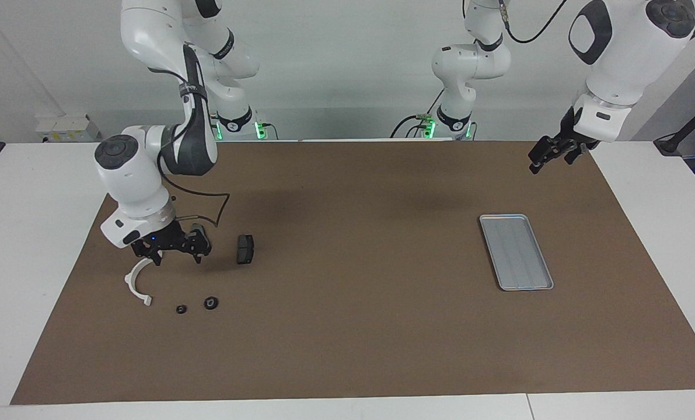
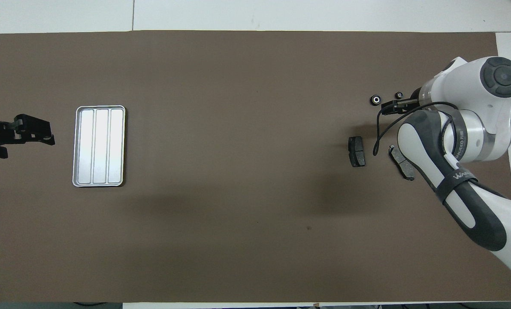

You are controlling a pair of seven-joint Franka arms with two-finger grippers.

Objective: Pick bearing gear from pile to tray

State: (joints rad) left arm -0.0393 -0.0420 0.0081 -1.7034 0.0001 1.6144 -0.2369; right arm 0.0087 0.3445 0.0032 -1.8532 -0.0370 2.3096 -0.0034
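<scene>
Starting out, we see the tray [image 1: 516, 251] empty; our right gripper [image 1: 174, 255] hangs open-jawed, holding nothing, over the pile [image 1: 195, 306]; the left gripper [image 1: 548, 155] waits open.

From overhead, my right arm [image 2: 452, 141] covers the white bracket [image 1: 137, 286] entirely and part of 1 brake pad [image 2: 403, 165]. My right gripper [image 1: 175, 256] hides most of that pad in the facing view. The 2 black round pieces [image 1: 196, 305] are too small to identify.
</scene>
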